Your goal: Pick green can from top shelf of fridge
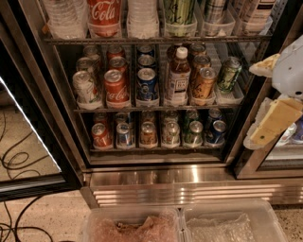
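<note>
Approach stage: the gripper (252,105), fingers apart and empty at 3 o'clock, should rise toward the green can (179,14) at 12 o'clock on the top shelf (118,41), straddling it squarely and clearing the clear bottle (142,16) beside it.

The fridge (180,182) stands with its door open, and the green can (177,13) sits in a clear tray on the top shelf (156,40), between a water bottle (142,16) and a striped can (215,10), with a Coca-Cola can (104,14) further left. The gripper (255,101) hangs at the right edge, outside the fridge frame and below the top shelf, its pale fingers (274,124) spread apart and holding nothing. Two clear bins (227,210) lie on the floor in front.
</note>
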Tool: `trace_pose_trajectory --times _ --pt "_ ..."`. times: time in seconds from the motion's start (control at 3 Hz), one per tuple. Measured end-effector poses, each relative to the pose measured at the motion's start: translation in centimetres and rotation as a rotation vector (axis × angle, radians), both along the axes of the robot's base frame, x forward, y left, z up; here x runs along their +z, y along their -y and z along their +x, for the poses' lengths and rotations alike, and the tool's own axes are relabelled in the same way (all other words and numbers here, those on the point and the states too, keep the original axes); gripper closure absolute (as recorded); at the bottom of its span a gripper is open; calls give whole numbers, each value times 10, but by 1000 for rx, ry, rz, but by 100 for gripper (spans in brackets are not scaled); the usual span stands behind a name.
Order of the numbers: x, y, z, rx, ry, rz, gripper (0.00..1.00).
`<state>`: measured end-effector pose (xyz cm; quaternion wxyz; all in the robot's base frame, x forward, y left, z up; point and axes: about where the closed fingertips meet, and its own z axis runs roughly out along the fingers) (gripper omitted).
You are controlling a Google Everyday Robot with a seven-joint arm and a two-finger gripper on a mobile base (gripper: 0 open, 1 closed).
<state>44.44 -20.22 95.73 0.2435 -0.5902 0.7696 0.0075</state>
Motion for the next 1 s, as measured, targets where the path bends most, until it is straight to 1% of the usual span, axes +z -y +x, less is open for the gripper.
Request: trace_pose_trajectory --times 0.33,0.67,1.0 --pt "3 -3 5 -35 36 53 0" --pt "2 -23 -15 -195 67 238 0" --pt "-23 -52 -46 -407 39 443 0"
